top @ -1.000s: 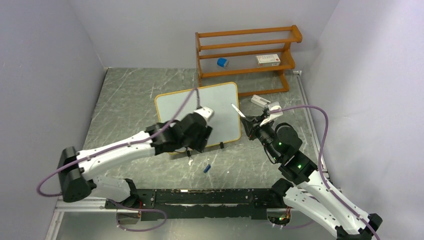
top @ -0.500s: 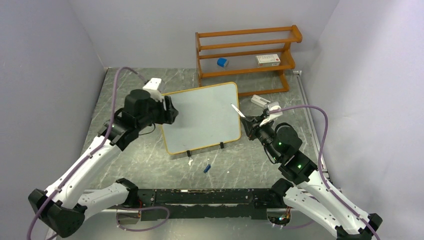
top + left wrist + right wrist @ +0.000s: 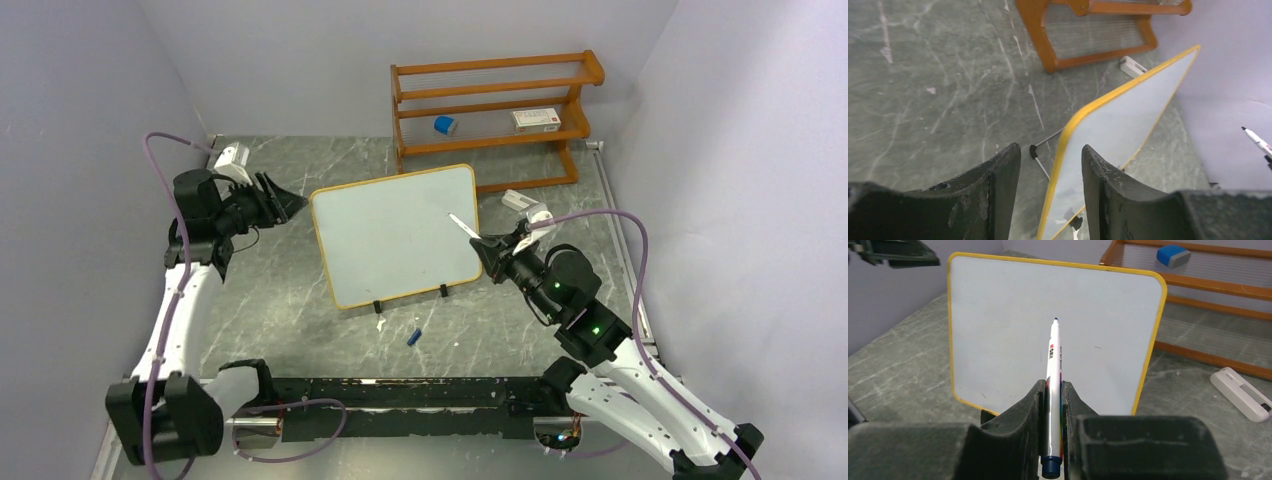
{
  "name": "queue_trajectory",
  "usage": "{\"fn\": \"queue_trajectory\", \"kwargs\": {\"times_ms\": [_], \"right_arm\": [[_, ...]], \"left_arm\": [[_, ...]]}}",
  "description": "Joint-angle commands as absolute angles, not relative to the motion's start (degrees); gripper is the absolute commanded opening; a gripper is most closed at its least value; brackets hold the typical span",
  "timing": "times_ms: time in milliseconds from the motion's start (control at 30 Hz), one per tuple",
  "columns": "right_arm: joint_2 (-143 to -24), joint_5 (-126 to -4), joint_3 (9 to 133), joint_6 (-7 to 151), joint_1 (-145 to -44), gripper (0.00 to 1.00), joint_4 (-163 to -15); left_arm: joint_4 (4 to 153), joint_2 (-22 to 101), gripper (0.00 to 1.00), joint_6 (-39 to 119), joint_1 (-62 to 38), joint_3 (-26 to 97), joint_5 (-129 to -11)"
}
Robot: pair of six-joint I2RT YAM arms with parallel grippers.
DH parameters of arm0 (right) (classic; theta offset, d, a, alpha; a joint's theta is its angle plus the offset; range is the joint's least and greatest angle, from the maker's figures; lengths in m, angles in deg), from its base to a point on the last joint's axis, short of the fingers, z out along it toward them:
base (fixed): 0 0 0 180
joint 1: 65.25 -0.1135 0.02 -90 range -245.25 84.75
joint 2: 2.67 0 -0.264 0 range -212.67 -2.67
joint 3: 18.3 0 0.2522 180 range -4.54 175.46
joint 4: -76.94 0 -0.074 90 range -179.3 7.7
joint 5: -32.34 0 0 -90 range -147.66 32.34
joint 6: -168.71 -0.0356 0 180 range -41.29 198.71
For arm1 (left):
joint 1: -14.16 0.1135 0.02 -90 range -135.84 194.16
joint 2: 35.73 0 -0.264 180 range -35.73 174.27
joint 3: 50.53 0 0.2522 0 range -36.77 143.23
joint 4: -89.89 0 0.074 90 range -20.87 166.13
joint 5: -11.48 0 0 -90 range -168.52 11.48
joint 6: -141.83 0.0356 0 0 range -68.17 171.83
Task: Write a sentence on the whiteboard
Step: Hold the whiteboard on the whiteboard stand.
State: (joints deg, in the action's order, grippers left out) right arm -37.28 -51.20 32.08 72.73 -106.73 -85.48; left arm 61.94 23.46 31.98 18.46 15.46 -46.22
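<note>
The whiteboard [image 3: 390, 235] stands upright on two black feet in the middle of the table. Its face is blank, and no blue handwriting shows in the right wrist view [image 3: 998, 315]. My right gripper [image 3: 487, 245] is shut on a white marker [image 3: 463, 225] with a blue tip. The marker [image 3: 1053, 360] points at the board's right half, a little short of it. My left gripper [image 3: 290, 205] is open and empty, just left of the board's left edge. In the left wrist view the board's yellow edge [image 3: 1118, 125] shows between the open jaws of my left gripper [image 3: 1050, 150].
An orange wooden shelf rack [image 3: 490, 110] stands at the back, holding a blue eraser [image 3: 445, 125] and a white box [image 3: 536, 119]. A white flat case [image 3: 520, 201] lies right of the board. A small blue cap [image 3: 413, 336] lies in front of the board. Walls close in left and right.
My left arm has swung from in front of the board out to the left, and now sits by the board's left edge. My right gripper has moved the marker slightly toward the board.
</note>
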Motion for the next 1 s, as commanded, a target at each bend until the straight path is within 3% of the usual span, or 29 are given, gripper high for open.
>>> {"fn": "queue_trajectory", "kwargs": {"times_ms": [0,433,733,967], "right_arm": [[-37.0,-54.94,31.6,72.99,-106.73,0.0,-87.68],[-36.95,-56.61,31.28,73.4,-106.75,0.0,-88.42],[-38.65,-57.4,31.76,74.02,-106.73,0.0,-88.54],[-39.95,-59.92,32.09,74.63,-106.76,0.0,-88.68]], "left_arm": [[79.63,27.93,0.49,23.36,22.69,11.3,-26.59],[91.26,33.54,0.35,20.23,22.69,4.65,-19.68],[100.49,31.68,0.14,14.04,22.64,-1.09,-17.24],[109.99,28.54,0.06,7.14,22.21,-8.4,-16.5]]}}
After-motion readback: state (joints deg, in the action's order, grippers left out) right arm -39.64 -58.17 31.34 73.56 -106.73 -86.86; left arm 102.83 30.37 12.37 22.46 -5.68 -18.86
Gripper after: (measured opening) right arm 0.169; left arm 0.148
